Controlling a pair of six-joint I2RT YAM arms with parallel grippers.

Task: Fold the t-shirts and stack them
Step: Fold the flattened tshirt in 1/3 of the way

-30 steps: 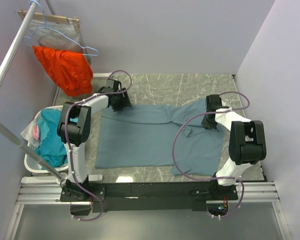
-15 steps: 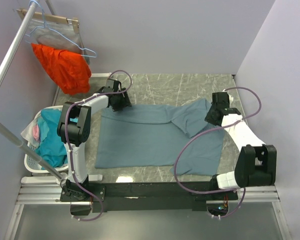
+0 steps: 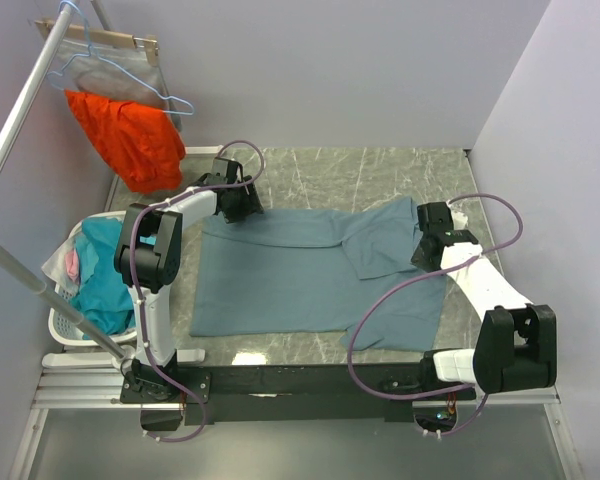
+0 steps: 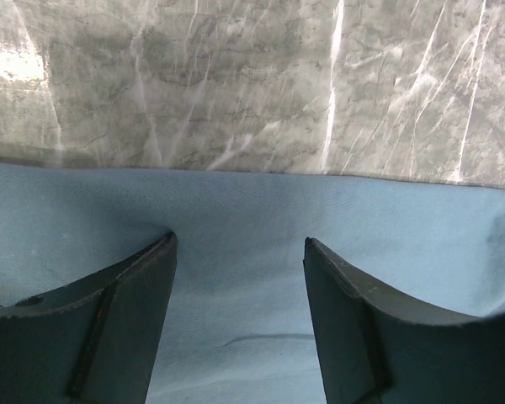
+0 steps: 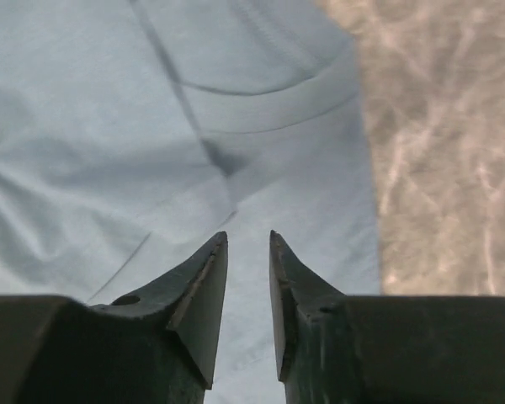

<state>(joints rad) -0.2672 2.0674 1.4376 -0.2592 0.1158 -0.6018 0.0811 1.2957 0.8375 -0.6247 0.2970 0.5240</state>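
A large slate-blue t-shirt lies spread on the marble table. Its right part is folded inward as a flap. My left gripper sits at the shirt's far left corner. In the left wrist view it is open, its jaws wide apart over the blue cloth just inside the shirt's edge, with nothing between them. My right gripper is at the flap's right edge. In the right wrist view it is open by a narrow gap, empty, above the cloth and a sleeve hem.
A white basket with teal and pink clothes stands off the table's left side. A bright orange garment hangs on a hanger from a metal rack at the far left. Walls close in behind and on the right.
My right arm swung its elbow out to the right and the gripper shifted at the shirt's right side. The raised right part now lies flatter as a folded flap. The left arm has not moved.
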